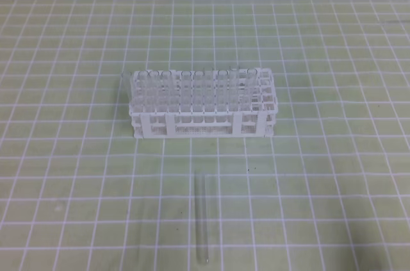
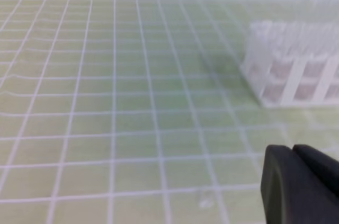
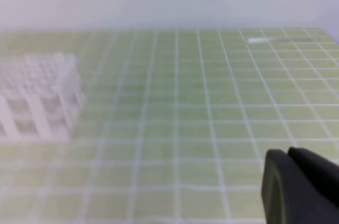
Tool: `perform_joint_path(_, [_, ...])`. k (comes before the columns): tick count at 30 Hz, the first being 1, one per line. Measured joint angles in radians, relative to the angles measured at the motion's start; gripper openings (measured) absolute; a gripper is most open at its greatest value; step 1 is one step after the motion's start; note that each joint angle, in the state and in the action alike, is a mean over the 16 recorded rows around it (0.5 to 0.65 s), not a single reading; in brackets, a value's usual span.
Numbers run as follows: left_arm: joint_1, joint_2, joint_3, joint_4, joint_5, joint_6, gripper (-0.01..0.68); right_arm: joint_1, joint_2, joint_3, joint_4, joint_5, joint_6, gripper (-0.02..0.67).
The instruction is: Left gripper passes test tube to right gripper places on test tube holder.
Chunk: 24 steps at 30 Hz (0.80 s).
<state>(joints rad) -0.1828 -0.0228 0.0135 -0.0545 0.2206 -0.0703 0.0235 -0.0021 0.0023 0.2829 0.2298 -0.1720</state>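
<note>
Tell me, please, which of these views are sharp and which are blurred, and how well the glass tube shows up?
Exterior high view: fairly sharp, evenly lit; the test tube lying before the test tube holder is faint against the grid mat. Left wrist view: rack soft and washed out. Right wrist view: blurriest, rack smeared, pale haze at top.

No readable text, labels, brand names, numbers or signs appear in any of the three views. The green mat (image 1: pixel 77 175) carries only a plain white grid of lines — no figures or markings along them. The white test tube holder (image 1: pixel 204 123) shows bare plastic lattice with no printed numbering that can be made out. The clear test tube (image 1: pixel 202 220) lying on the mat has no visible graduations or lettering. The black gripper parts at the lower right of both wrist views — blurred — show no label or writing.
</note>
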Motion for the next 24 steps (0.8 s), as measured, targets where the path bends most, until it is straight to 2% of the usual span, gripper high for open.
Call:
perform_joint_path(14, [0.000,0.000,0.000,-0.253,-0.162,-0.087,0.000,0.001,0.000,0.000,0.341,-0.131,-0.001,-0.002])
perform_joint_path(24, [0.000,0.003,0.001,-0.245,-0.141,-0.045,0.000,0.001,0.000,0.000,0.368,-0.151,-0.002,-0.002])
